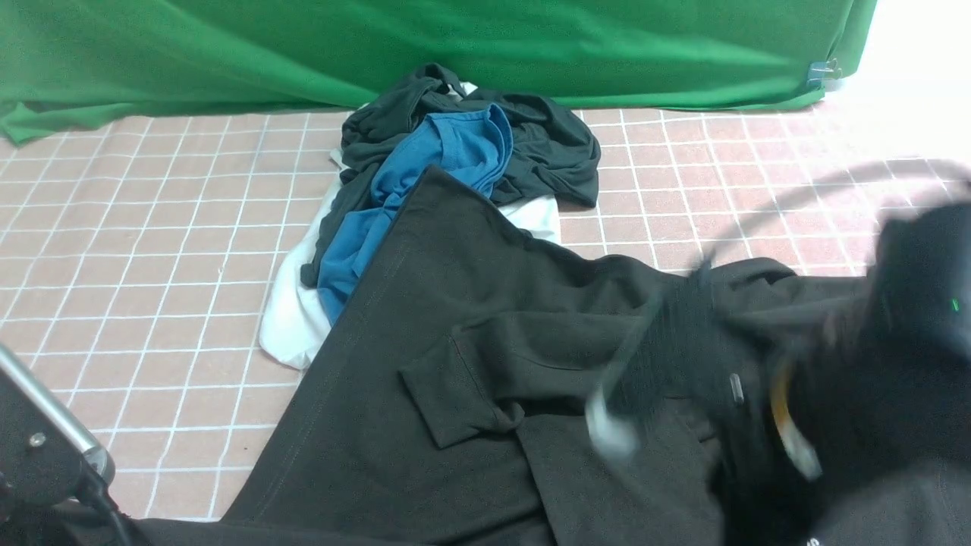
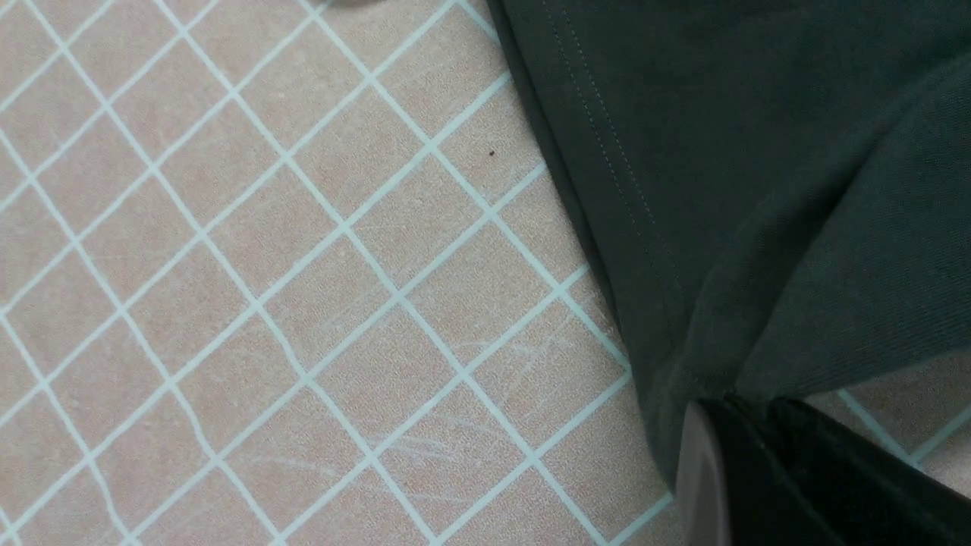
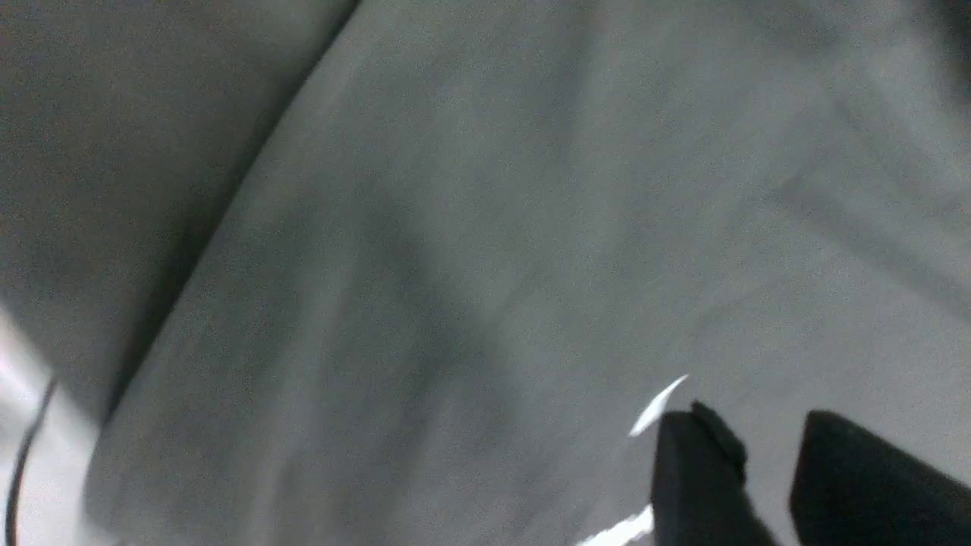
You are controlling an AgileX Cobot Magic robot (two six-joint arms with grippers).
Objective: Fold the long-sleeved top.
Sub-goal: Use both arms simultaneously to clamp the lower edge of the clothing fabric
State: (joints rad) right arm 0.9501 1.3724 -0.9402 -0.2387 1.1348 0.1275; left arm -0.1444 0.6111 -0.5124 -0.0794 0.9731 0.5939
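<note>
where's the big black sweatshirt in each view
front view: large black cotton sweatshirt covers lower centre and right
left wrist view: sweatshirt on right side, pinched in the left gripper
right wrist view: sweatshirt fills nearly everything
shared landmark: pink gridded surface, front and left wrist only

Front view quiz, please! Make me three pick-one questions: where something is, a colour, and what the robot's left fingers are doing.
1. Where is the crumpled blue cotton T-shirt? A on the clothes heap beyond the large black cotton sweatshirt; B inside a basket; C folded on a chair.
2. The draped cloth backdrop's colour? A red; B green; C yellow.
3. The left fingers are: A spread wide; B shut on the sweatshirt's edge; C holding the T-shirt.
Answers: A, it tops the heap; B, plainly green; B, fabric sits pinched between them.
</note>
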